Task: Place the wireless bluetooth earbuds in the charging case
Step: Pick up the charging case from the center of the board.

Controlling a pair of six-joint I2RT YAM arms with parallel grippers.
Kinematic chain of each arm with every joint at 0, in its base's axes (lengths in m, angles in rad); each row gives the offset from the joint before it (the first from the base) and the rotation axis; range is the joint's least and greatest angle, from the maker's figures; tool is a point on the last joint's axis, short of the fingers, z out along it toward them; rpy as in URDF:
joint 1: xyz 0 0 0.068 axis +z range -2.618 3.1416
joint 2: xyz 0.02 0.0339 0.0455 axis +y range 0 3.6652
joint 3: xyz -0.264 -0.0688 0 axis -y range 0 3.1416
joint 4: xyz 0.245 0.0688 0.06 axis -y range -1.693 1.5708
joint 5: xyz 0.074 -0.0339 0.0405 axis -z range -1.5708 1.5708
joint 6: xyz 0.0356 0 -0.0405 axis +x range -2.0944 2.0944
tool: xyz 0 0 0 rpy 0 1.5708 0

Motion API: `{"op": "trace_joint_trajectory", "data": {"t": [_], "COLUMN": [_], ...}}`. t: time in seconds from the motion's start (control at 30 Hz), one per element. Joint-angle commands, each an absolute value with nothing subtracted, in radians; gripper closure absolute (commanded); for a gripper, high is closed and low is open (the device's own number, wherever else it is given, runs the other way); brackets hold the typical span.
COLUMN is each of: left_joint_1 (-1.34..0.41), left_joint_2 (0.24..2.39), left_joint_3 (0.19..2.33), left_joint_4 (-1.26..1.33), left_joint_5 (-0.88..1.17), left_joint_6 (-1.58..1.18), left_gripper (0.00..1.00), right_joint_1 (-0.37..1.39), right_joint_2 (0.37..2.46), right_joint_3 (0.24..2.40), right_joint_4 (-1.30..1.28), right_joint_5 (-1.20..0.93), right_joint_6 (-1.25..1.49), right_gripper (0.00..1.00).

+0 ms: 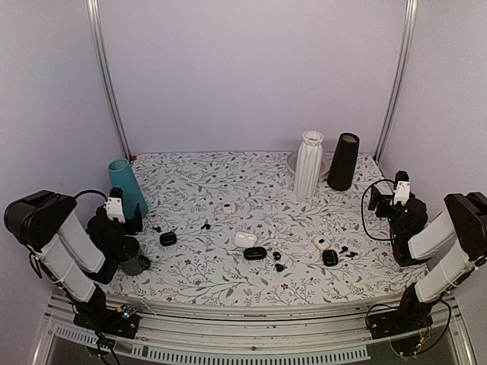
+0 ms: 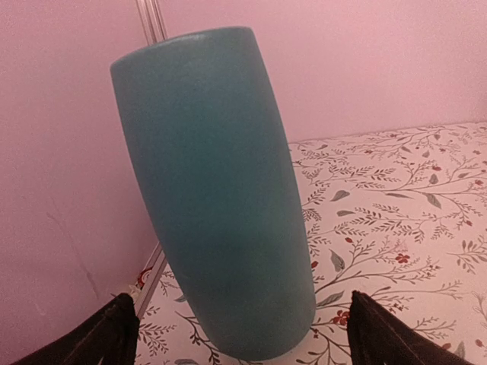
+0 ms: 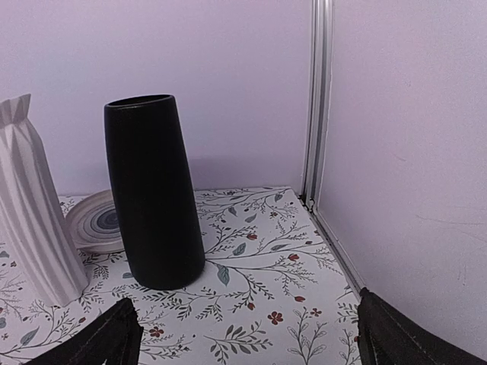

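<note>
In the top view several tiny black earbuds lie loose on the floral cloth: one pair [image 1: 278, 261] beside a black case [image 1: 255, 253], another pair [image 1: 348, 252] by a black case [image 1: 329, 258], and single ones [image 1: 205, 225] further left. White cases [image 1: 245, 239] lie among them. My left gripper [image 1: 131, 220] is open and empty at the far left, facing a teal vase [image 2: 217, 198]; its fingers [image 2: 114, 331] stand wide apart. My right gripper [image 1: 380, 199] is open and empty at the far right, its fingers [image 3: 114, 334] wide apart. No earbud or case shows in either wrist view.
A white ribbed vase [image 1: 308, 163], a black vase [image 1: 343, 161] and a striped plate [image 3: 95, 220] stand at the back right. A dark cup [image 1: 134, 260] sits by the left arm. More cases [image 1: 168, 238] [image 1: 228, 207] [image 1: 322, 242] lie mid-table. A wall post [image 3: 319, 99] is near the right gripper.
</note>
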State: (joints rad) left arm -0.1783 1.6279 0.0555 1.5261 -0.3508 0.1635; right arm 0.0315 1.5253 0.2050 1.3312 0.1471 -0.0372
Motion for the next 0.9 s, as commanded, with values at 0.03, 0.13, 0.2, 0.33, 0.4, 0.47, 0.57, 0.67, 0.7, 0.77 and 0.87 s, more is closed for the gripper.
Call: {"op": "trace_joint_trajectory", "data": {"t": [0.03,0.13,0.2,0.33,0.4,0.47,0.57,0.67,0.7,0.77,0.87], "left_joint_1": [-0.170,-0.171,-0.171,-0.179,-0.226,-0.267,-0.351,-0.420,-0.425,-0.428,-0.448], "left_joint_2": [1.629,1.629,1.629,1.619,1.562,1.467,1.278,1.070,1.008,0.954,0.955], "left_joint_3": [0.066,0.065,0.063,0.035,0.034,0.036,0.060,0.155,0.218,0.364,0.516], "left_joint_4": [1.769,1.770,1.775,1.820,1.805,1.746,1.579,1.188,0.999,0.679,0.373], "left_joint_5": [-0.345,-0.345,-0.345,-0.360,-0.459,-0.503,-0.537,-0.530,-0.488,-0.414,-0.365], "left_joint_6": [0.157,0.157,0.156,0.159,0.192,0.240,0.278,0.201,0.115,0.008,-0.103], "left_gripper": [0.04,0.04,0.04,0.04,0.04,0.04,0.04,0.04,0.04,0.04,0.04], "right_joint_1": [0.028,0.028,0.028,0.028,0.029,0.030,0.043,0.088,0.102,0.115,0.155], "right_joint_2": [1.531,1.531,1.531,1.529,1.507,1.503,1.435,1.336,1.308,1.254,1.214], "right_joint_3": [0.216,0.216,0.218,0.213,0.232,0.224,0.229,0.318,0.350,0.411,0.489], "right_joint_4": [1.331,1.330,1.331,1.342,1.282,1.295,1.252,1.010,0.939,0.808,0.671], "right_joint_5": [0.146,0.144,0.146,0.159,0.172,0.170,0.168,0.197,0.204,0.178,0.159], "right_joint_6": [-0.023,-0.023,-0.023,-0.023,-0.018,-0.009,-0.033,-0.073,-0.077,-0.018,0.100], "right_gripper": [0.01,0.01,0.01,0.01,0.01,0.01,0.01,0.01,0.01,0.01,0.01]}}
